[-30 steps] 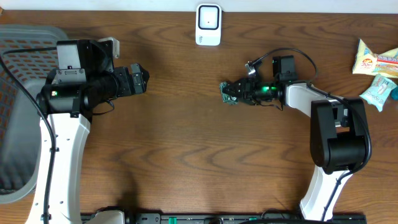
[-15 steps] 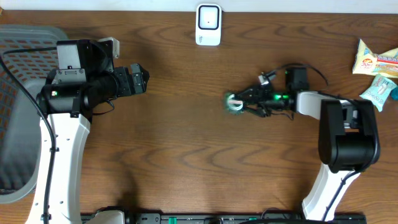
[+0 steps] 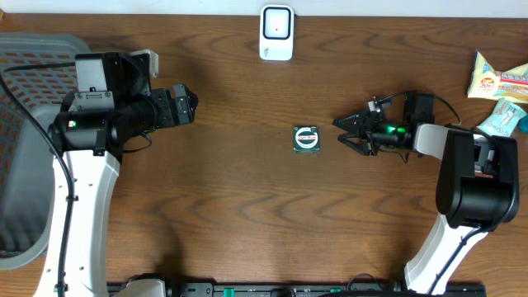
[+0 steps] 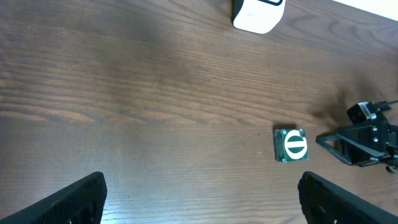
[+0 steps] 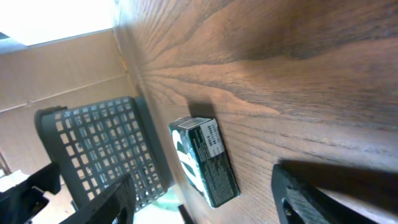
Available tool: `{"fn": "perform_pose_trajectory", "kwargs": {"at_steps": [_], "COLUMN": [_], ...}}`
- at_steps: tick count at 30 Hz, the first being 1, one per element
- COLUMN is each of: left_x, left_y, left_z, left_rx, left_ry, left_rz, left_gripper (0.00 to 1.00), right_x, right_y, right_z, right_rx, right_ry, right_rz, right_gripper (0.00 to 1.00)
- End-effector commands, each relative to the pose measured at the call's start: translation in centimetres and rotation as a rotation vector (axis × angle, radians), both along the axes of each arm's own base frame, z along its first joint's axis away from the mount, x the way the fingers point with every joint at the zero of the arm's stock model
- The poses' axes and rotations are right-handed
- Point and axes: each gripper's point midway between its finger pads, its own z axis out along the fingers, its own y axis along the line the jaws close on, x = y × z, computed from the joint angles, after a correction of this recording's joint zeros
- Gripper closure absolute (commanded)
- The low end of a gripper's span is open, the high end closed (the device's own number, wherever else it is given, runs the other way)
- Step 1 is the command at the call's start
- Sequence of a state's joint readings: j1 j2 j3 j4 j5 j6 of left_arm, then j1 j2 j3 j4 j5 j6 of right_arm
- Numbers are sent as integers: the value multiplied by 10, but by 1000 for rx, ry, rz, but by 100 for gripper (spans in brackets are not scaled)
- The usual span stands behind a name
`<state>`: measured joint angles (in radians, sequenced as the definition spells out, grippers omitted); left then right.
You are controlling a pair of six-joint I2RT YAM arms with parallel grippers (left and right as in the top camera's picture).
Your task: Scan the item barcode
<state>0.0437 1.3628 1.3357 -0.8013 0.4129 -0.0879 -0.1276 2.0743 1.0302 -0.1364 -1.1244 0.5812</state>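
Observation:
The item, a small dark green box with a white round label, lies flat on the wooden table near the middle; the left wrist view shows it too. My right gripper is open just right of the box, tips pointing at it and not touching. In the right wrist view the box lies between and beyond the two dark fingers, its printed side facing me. The white scanner stands at the table's back edge. My left gripper hovers far left, open and empty.
A grey mesh basket sits at the left edge of the table. Two snack packets lie at the far right, behind the right arm. Bare wood stretches between the box and the scanner.
The right gripper, which held the green box a second ago, has let it go on the table and drawn back to the right. The left arm has not moved.

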Motion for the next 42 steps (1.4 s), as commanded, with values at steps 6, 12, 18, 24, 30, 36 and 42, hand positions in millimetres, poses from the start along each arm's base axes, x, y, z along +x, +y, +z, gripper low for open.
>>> {"fn": "perform_pose_trajectory", "kwargs": {"at_steps": [6,12,18,24,30,36,42], "left_x": [1,1,1,1,1,1,1], "left_y": [1,1,1,1,1,1,1], "left_z": [-1,-1,-1,-1,-1,-1,-1], "left_rx": [13,13,13,13,13,13,13], "left_ry": [-4,-4,-4,-4,-4,-4,-4], "left_rz": [-6,-6,-6,-6,-6,-6,-6], "left_gripper": [2,2,2,2,2,2,2], "right_x": [10,26,21,6,0,-5,-18], "right_y": [9,20,47,52,49,45,47], "right_z": [15,23,-2,-36,-42,-47,-51], "right_rx": [7,-87,-296,-542,-586,-626,-636], "right_ry": [-42,-117,-131,-60,-32,-24,5], "right_rz": [26,39,84,91,96,115,157], "right_gripper": [32,31,32,40,72,67,57]}}
